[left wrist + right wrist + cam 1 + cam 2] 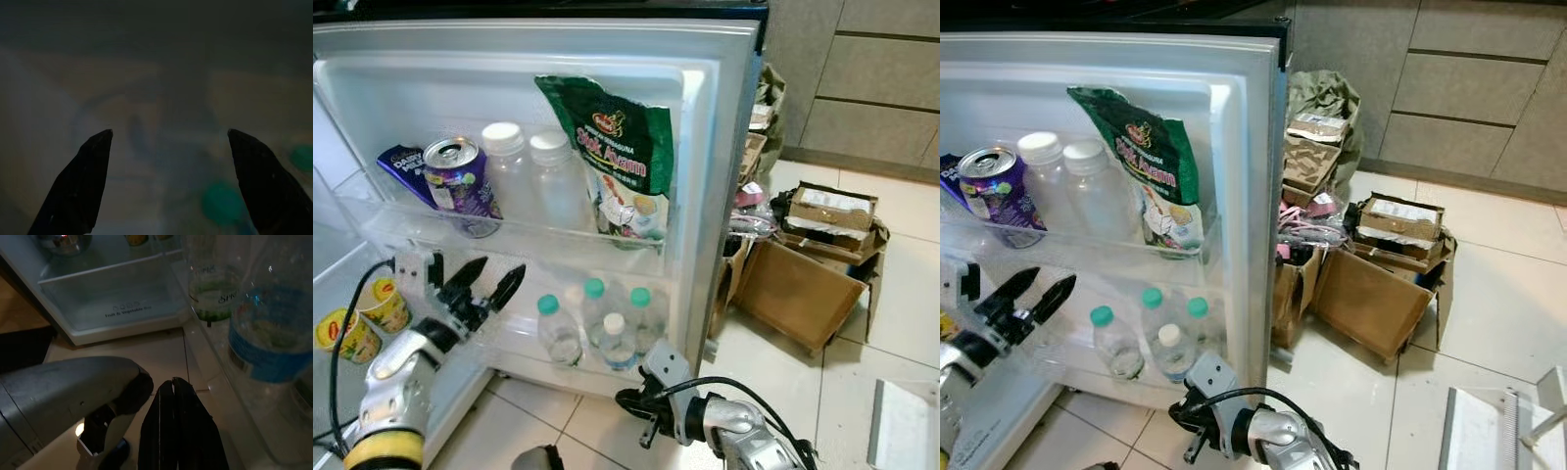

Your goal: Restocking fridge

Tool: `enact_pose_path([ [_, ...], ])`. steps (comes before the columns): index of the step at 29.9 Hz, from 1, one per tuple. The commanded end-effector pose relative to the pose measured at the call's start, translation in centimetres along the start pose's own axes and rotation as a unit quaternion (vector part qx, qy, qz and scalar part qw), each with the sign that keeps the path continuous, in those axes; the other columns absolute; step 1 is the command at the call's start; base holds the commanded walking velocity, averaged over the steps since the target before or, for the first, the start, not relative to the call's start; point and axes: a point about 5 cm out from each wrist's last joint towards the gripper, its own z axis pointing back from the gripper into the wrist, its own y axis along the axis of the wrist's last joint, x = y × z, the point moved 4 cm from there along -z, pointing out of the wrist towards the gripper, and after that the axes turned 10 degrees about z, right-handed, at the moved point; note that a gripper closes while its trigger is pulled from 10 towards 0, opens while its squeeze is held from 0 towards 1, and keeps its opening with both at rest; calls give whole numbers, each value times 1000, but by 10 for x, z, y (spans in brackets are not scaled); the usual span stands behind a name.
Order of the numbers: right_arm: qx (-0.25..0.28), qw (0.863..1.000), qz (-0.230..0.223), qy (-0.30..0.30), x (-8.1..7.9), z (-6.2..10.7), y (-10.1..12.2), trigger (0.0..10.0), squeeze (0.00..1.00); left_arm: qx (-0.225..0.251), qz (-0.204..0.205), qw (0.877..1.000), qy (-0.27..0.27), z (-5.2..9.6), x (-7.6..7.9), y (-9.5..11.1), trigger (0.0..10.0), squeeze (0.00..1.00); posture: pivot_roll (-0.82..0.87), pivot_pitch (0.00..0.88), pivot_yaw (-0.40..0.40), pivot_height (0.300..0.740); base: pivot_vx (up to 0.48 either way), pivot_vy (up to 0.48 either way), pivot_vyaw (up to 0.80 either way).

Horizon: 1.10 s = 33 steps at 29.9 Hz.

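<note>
Silver-armed and low over the tiled floor (558,416), the right gripper (641,416) hangs below the open fridge door (705,127), its black fingers pressed together on nothing. Higher up, the left gripper (489,284) hovers in front of the door's lower shelf (524,343) with its fingers spread wide and empty. That shelf holds small water bottles (597,323) with green and white caps. On the upper door shelf (509,230) stand a purple drink can (458,176), two white-capped clear bottles (533,171) and a green food pouch (622,162). Yellow-lidded cups (367,313) sit inside the fridge, left of the arm. Beyond the door, torn cardboard boxes (808,259) litter the floor.
</note>
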Motion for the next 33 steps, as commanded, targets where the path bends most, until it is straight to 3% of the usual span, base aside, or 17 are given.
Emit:
enact_pose_path([
  [1,-3,1000,-4,9,-5,-1,-3,10000,0,-9,4,1000,1,13,-6,3,10000,0,-73,66,32,480,0,0,0],
  [2,-4,1000,-4,9,-6,-1,-3,10000,0,-27,18,999,-3,22,-9,-6,10000,0,-73,63,32,480,0,0,0],
  [3,-4,1000,-4,9,-6,-1,-3,10000,0,-27,18,999,-3,22,-9,-6,10000,0,-73,63,32,480,0,0,0],
  [4,-3,1000,-5,10,-6,-1,-3,10000,0,-43,30,999,10,34,-15,-16,10000,0,-73,63,32,480,0,0,0],
  [5,-3,1000,-5,10,-6,-1,-3,10000,0,-43,30,999,10,34,-15,-16,10000,0,-73,63,32,480,0,0,0],
  [6,-2,1000,-6,12,-7,0,-3,10000,0,-40,42,996,67,56,-34,-21,10000,0,-73,63,32,480,0,0,0],
  [7,-2,1000,-6,12,-7,0,-3,10000,0,-40,42,996,67,56,-34,-21,10000,0,-73,63,32,480,0,0,0],
  [11,-5,1000,-7,14,-7,1,-6,10000,0,21,71,985,156,86,-60,-12,10000,0,-73,60,30,480,0,0,0],
  [15,-11,1000,-9,11,-5,2,-9,10000,0,45,87,975,197,99,-70,-12,10000,0,-73,60,30,480,0,0,0],
  [18,-50,998,-19,-18,2,11,-31,10000,0,91,132,929,333,134,-93,-31,10000,0,-72,58,27,480,0,0,0],
  [19,-50,998,-19,-18,2,11,-31,10000,0,91,132,929,333,134,-93,-31,10000,0,-72,58,27,480,0,0,0],
  [20,-63,996,-46,-40,7,22,-46,10000,0,104,176,901,383,155,-94,-54,10000,0,-77,44,25,480,0,0,0],
  [22,-69,994,-65,-53,9,31,-55,10000,0,107,204,889,397,163,-90,-70,10000,0,-77,44,25,480,0,0,0],
  [27,-71,992,-88,-62,13,42,-63,10000,0,97,219,880,409,169,-86,-84,10000,0,-77,44,25,480,0,0,0],
  [30,-67,987,-144,-36,14,67,-77,10000,0,82,241,866,431,176,-79,-106,10000,0,-88,36,13,480,0,0,0],
  [33,-63,982,-177,-18,13,82,-84,10000,0,75,248,857,446,180,-77,-115,10000,0,-88,36,13,480,0,0,0],
])
